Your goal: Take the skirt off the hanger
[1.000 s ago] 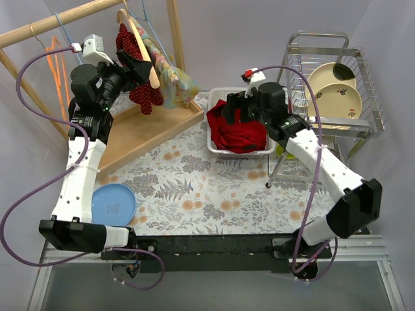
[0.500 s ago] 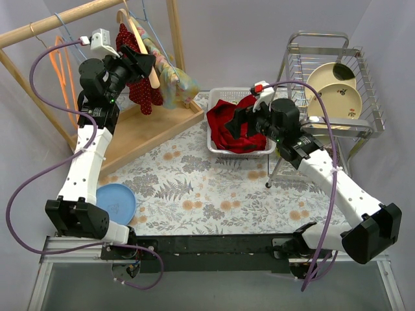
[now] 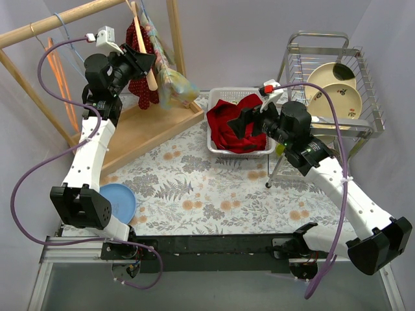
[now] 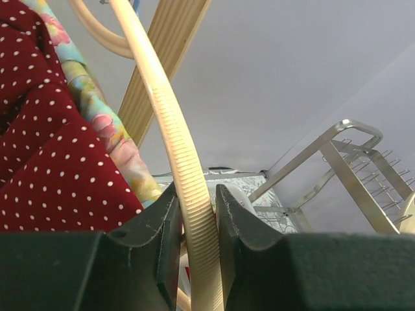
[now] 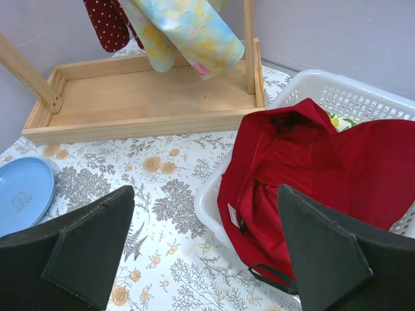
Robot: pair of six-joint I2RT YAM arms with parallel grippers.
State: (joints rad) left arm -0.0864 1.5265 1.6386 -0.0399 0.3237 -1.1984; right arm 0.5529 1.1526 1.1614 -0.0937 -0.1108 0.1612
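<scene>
L gripper: jaws clamped on arm of the cream ribbed hanger, up by the light wooden clothes rail. Red white-dotted cloth hangs at that hanger, pastel floral cloth on a blue one behind it, above the wooden tray base. Can't tell which is the skirt, prob the dotted one. R gripper: jaws wide apart, empty, hovers over the white plastic basket w/ red garment on the floral-print desk. Judgement: fabric looks light, soft, floppy, so it'll slide and bunch rather than lift as one piece; hanger is stiff. Best grab pt = low free hem, pinch w/ R and pull down and off while L steadies hanger; risks are swing and snagging
</scene>
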